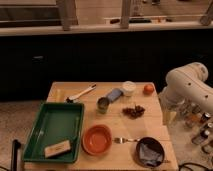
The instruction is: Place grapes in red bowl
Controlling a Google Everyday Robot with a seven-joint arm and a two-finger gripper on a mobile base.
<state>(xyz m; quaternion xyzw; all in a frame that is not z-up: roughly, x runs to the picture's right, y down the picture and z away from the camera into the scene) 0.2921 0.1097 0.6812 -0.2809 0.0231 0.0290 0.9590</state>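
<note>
In the camera view, the white arm (186,86) stands off the right edge of the desk (150,125) and is cut off by the frame's right side. The gripper (198,124) sits low beneath the arm's bulky joints, beside the desk's right edge and apart from everything on it. It is lost among dim clutter there, so I cannot tell whether it is open or closed, or whether it touches anything. The grapes (133,110), one dark cluster, lie on the bare desk right of centre, well apart from the red bowl (86,136). That bowl stands empty near the front edge, just right of the green tray (34,131). There are two bowls: the red one and a dark bowl (141,143) at the front right, holding a bluish cloth (149,155). One fork (127,140) lies between the two bowls. One pale block (57,148) lies in the tray. Farther back are one can (103,105), one bluish object (114,94) too blurred to name, one white cup (129,88), one orange fruit (148,89) and one white-handled utensil (82,93). A dark upright shape (15,151) at the lower left is cut off and unclear.
</note>
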